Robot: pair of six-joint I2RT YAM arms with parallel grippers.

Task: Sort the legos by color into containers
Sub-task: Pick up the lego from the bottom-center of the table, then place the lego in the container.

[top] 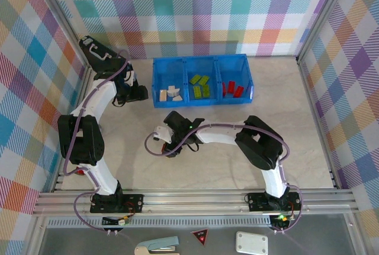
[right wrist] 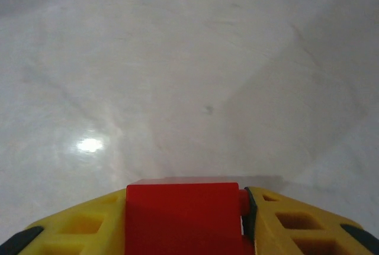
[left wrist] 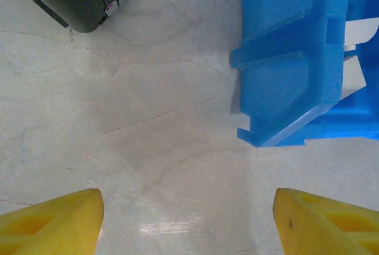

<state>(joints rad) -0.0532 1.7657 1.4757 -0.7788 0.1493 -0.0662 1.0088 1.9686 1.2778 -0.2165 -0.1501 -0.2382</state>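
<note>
1. Three bin compartments [top: 201,61] overhead are holding cream legos [top: 170,93], green legos [top: 201,86], red legos [top: 233,89].
2. Up close, we are seeing the right gripper [right wrist: 185,207] clamping a red lego [right wrist: 182,219], left gripper [left wrist: 188,219] fingers apart beside the blue bin [left wrist: 290,71].

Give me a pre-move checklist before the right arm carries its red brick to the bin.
1. Red brick seated in the right end effector: ok.
2. Brick lifted off the table: cannot tell.
3. Right-end compartment holds red bricks only: ok.
4. Left end effector open, by the bin at its left end, off the route: ok.
5. Green bricks and cream bricks sit in separate compartments: ok.
</note>
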